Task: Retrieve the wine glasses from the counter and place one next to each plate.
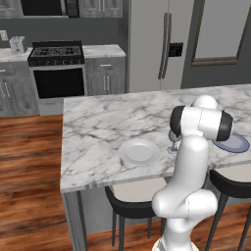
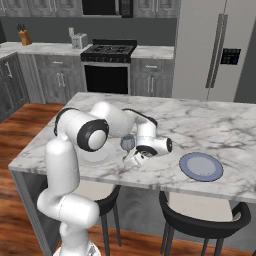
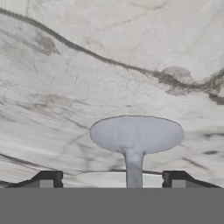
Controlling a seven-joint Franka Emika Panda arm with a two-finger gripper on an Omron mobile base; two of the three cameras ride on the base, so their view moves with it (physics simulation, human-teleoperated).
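A see-through grey-blue wine glass (image 2: 128,142) stands upright on the marble island, between the white plate (image 1: 139,152) and the blue-grey plate (image 2: 201,166), closer to the white one. In the hand view its round foot (image 3: 136,133) rests flat on the marble and its thin stem rises between my fingertips (image 3: 48,179). My gripper (image 3: 113,180) is open, with the fingers wide apart on either side of the stem and not touching it. In the left base view the glass (image 1: 173,142) peeks out from behind my arm. My gripper (image 2: 135,159) sits low by the stem.
Dark stools (image 2: 200,220) with pale seats stand under the island's near edge. The short counter (image 1: 103,50) lies far back beside the black stove (image 1: 56,54), with the fridge (image 1: 157,44) to its right. A wood floor runs between the island and the cabinets.
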